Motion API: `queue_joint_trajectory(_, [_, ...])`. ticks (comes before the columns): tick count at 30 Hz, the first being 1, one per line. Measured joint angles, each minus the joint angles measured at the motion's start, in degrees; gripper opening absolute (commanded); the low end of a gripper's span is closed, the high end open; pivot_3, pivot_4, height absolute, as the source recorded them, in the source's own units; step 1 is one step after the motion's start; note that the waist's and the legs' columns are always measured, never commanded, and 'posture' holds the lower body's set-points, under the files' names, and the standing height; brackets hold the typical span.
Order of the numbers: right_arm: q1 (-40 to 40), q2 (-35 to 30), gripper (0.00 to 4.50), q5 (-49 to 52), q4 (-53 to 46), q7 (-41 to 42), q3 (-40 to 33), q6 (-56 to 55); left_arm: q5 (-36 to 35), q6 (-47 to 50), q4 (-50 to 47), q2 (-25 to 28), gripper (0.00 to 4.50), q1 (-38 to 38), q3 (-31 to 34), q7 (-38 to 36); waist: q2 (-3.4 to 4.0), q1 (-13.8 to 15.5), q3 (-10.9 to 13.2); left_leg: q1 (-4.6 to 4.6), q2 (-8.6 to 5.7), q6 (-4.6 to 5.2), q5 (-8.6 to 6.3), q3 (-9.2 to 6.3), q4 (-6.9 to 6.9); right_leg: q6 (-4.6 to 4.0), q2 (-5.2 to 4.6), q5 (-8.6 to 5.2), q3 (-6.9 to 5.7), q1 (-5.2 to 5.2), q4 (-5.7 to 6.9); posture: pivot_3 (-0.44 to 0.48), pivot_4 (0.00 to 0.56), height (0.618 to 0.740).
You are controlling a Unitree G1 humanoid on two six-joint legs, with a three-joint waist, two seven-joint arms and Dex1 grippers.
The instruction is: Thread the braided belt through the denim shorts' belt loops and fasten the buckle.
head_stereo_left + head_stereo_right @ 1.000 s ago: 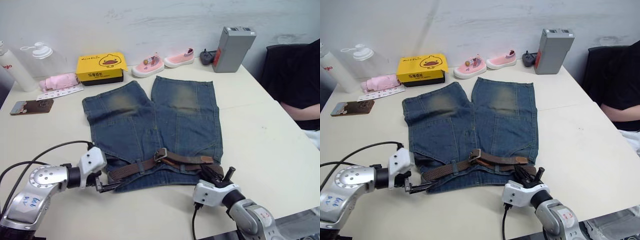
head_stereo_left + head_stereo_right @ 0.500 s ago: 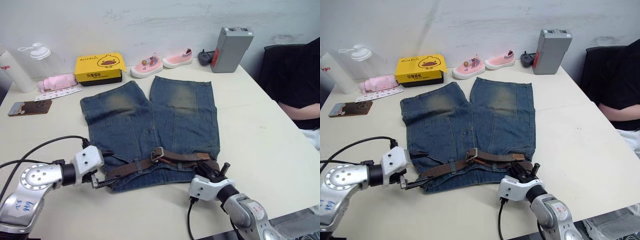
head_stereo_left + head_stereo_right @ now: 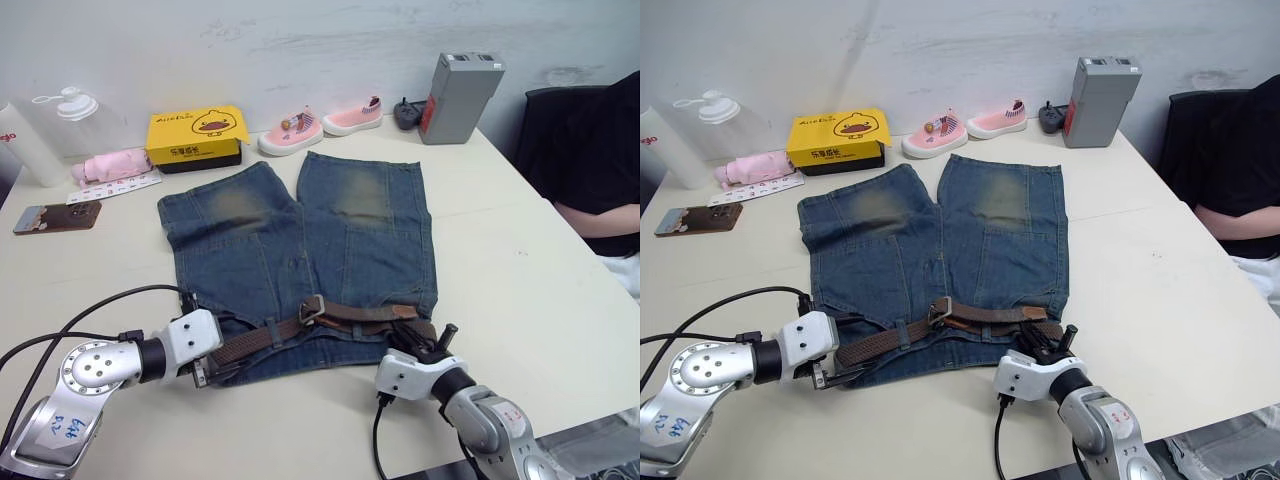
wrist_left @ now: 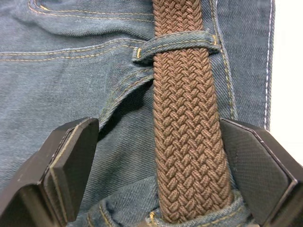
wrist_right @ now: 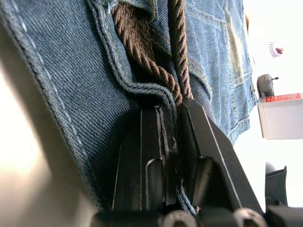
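Observation:
The denim shorts (image 3: 300,230) lie flat on the table with the waistband nearest me. The braided belt (image 3: 270,335) runs along the waistband under the belt loops (image 4: 175,42). The buckle (image 3: 313,307) sits near the middle, with the tan tip (image 3: 405,313) to its right. My left gripper (image 3: 212,366) is open at the waistband's left end; in the left wrist view its fingers (image 4: 71,161) stand on either side of the strap. At the right end my right gripper (image 3: 426,346) is shut on the belt, denim edge pinched alongside (image 5: 173,106).
At the table's back stand a yellow box (image 3: 197,133), two pink shoes (image 3: 290,133), a grey box (image 3: 458,85) and a white bottle (image 3: 30,140). A phone (image 3: 45,218) lies far left. A person (image 3: 600,180) sits at the right edge.
My left gripper has edged in over the left end of the belt. The right gripper keeps its hold at the right end. The camera has shifted slightly.

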Motion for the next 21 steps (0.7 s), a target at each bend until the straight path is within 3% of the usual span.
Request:
queue_joint_trajectory(2, [-0.09,0.18,0.00,0.03,0.10,0.04,0.06,0.00,1.45,-1.33,0.08,-0.27,3.59,-0.06,0.00,1.20,0.00,0.00,0.00,0.00,0.00,0.01,-0.01,0.00,0.00,0.00,-0.02,0.00,0.00,0.00,0.02,0.000,0.150,0.706])
queue_joint_trajectory(10, [-0.17,0.37,0.00,0.24,0.33,0.04,0.10,-0.09,5.05,-8.01,0.07,-1.14,0.02,2.54,-0.04,2.70,0.01,0.04,0.00,0.01,0.01,0.18,-0.10,-0.01,0.01,-0.02,-0.05,-0.01,0.01,0.00,0.03,0.000,0.150,0.706])
queue_joint_trajectory(21, [-1.33,0.63,0.00,2.60,0.28,1.83,0.04,1.20,8.08,-17.05,11.47,0.15,0.02,6.92,3.54,9.02,0.36,-0.10,-0.19,0.16,0.16,0.25,-0.24,0.00,-0.01,-0.22,-0.17,-0.15,-0.01,-0.06,0.31,0.000,0.150,0.706])
